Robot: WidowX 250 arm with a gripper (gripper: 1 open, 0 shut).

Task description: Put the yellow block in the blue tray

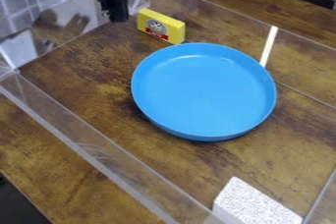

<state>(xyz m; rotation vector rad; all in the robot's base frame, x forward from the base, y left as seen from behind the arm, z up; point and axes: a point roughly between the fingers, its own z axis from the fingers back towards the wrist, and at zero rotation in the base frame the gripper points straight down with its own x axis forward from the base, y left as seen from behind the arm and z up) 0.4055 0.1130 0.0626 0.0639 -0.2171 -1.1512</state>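
Note:
The yellow block stands on edge on the wooden table at the back, its red-and-white label facing the front. The blue tray sits just in front and to the right of it, round, shallow and with nothing in it. My gripper hangs at the top left, a little left of and behind the block and raised off the table. Its black fingers are shut together with nothing between them. It touches neither the block nor the tray.
Clear acrylic walls fence the wooden table on the left, front and back. The lit edge of a clear wall shows white near the tray's back right. A grey speckled pad lies at the front right corner.

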